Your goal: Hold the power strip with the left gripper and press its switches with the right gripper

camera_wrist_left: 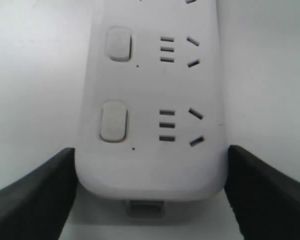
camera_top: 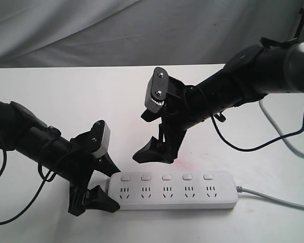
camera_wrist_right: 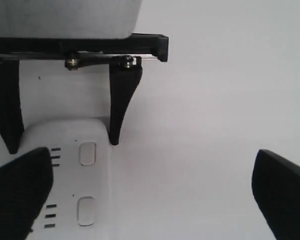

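**A:** Left wrist view: what holds the power strip [camera_wrist_left: 155,170]?
**B:** The left gripper [camera_wrist_left: 150,200] clamps its rounded end, one finger on each long side. The strip is probably rigid, light, smooth plastic, apt to slide on the white table [camera_top: 66,96] unless pinned.
**A:** Exterior view: and the right gripper [camera_top: 154,149]?
**B:** Spread wide, empty, poised just behind the strip near the first two switches [camera_top: 146,176], touching none.

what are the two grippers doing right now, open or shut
Left gripper: fingers closed on the end of the long white plastic power strip.
Right gripper: open, holding nothing.
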